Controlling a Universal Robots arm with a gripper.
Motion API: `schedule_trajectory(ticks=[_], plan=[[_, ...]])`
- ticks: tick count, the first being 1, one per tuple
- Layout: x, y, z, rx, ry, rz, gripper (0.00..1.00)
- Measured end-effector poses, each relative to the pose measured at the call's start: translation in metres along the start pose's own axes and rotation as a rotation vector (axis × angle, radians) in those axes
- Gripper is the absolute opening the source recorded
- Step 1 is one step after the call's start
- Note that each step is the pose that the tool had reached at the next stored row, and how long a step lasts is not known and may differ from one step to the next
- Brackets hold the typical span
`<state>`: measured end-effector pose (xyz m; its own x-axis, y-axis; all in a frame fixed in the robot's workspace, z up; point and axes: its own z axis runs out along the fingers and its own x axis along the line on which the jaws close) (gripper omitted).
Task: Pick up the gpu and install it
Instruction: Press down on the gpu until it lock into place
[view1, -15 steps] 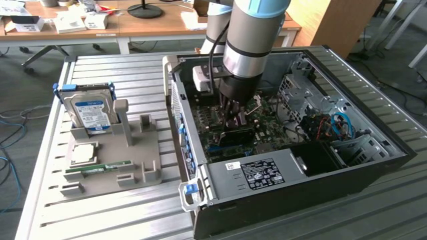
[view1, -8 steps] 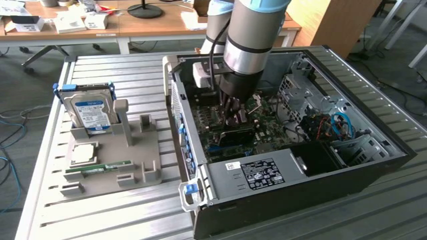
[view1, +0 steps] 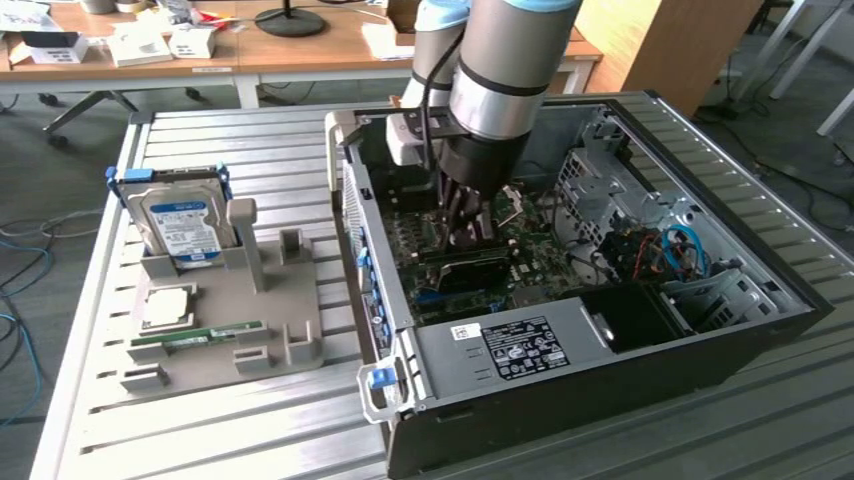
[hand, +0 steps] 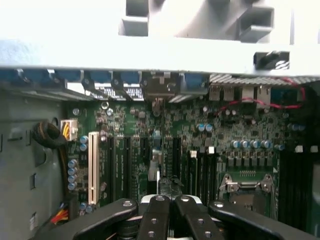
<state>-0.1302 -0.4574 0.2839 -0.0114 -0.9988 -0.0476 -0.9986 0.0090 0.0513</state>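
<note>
Inside the open computer case (view1: 587, 330) on the slatted worktop (view1: 200, 420), the claw (hand: 170, 200) hangs clenched low over the motherboard (hand: 165, 145), above its expansion slots (hand: 125, 167). The gpu (view1: 470, 268) appears as a dark card standing on the board beneath the fingers, apparently seated or nearly so; whether the claw grips it cannot be told.

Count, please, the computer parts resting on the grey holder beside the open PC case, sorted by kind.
Hard drive: 1
CPU: 1
RAM stick: 1
Total: 3
</note>
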Motion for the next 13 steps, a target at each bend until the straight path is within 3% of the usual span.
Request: schedule_trajectory(ticks=[2, 4, 5, 13], plan=[[-0.0001, -0.0004, -0.0012, -0.0225, 0.0000, 0.001, 0.11], [0.0000, -0.0004, -0.0020, -0.0355, 0.0002, 0.002, 0.11], [-0.0001, -0.0003, -0.0024, -0.0385, 0.0004, 0.002, 0.11], [-0.0001, 0.0003, -0.0024, -0.0392, 0.0003, 0.002, 0.11]])
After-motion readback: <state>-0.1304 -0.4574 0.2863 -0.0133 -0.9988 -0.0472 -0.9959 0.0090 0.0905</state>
